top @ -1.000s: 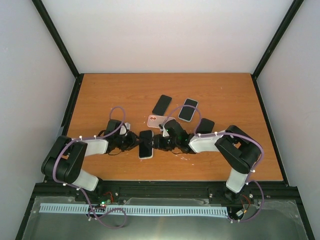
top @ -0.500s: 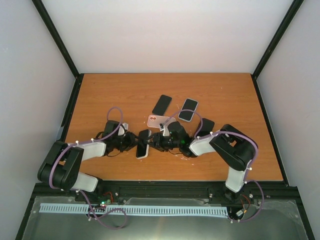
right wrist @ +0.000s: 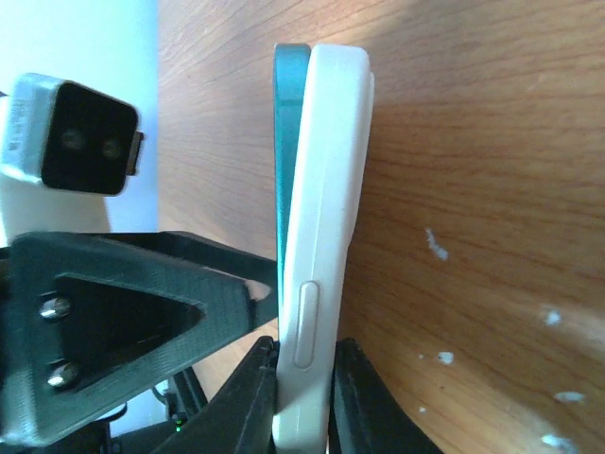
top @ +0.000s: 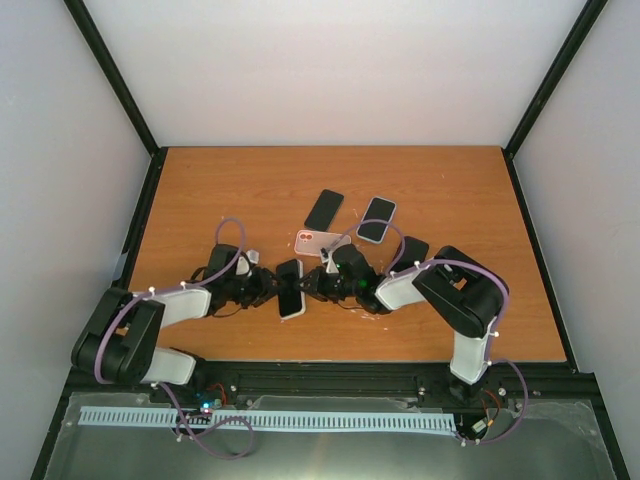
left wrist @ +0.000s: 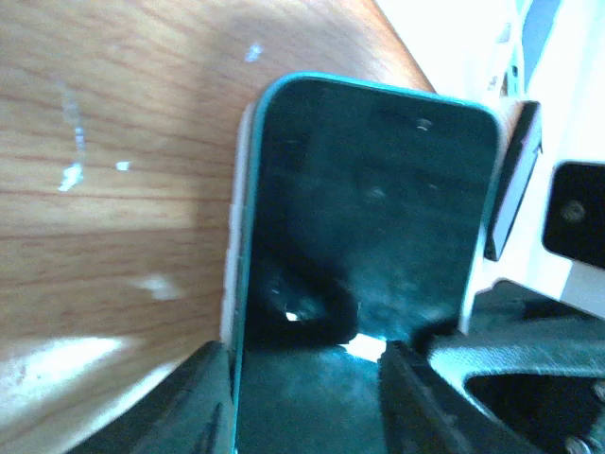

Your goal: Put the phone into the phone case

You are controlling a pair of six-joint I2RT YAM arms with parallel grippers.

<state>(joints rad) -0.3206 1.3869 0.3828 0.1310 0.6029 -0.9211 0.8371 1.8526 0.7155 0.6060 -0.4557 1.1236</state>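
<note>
1. Your right gripper [right wrist: 302, 402] is pinched on the middle of the white phone case's long side. From the right wrist you see the case edge-on, between the two fingers. If that pinch sits only on the case's rim, the shell may flex or twist out as soon as you push.
2. Your left gripper [left wrist: 307, 388] is at the middle of the teal phone [left wrist: 369, 218], one finger over its face. I cannot tell whether the fingers are pressing or just loose around it. If they are loose, only the case backs the phone, and it may tip away.
3. The phone lies flat against the case, between your two grippers at the front middle of the table [top: 200, 190]. Its teal edge shows proud of the white shell, so I judge it not seated. Pressing with the corners misaligned could wedge one corner and spring another.
4. Your two grippers are nose to nose around the phone. Any further squeeze or wrist roll risks the fingers knocking each other and jarring the pair apart.
5. A pale handset [top: 312, 241] lies just behind your right wrist. A wide swing or a dropped phone could strike it.
</note>
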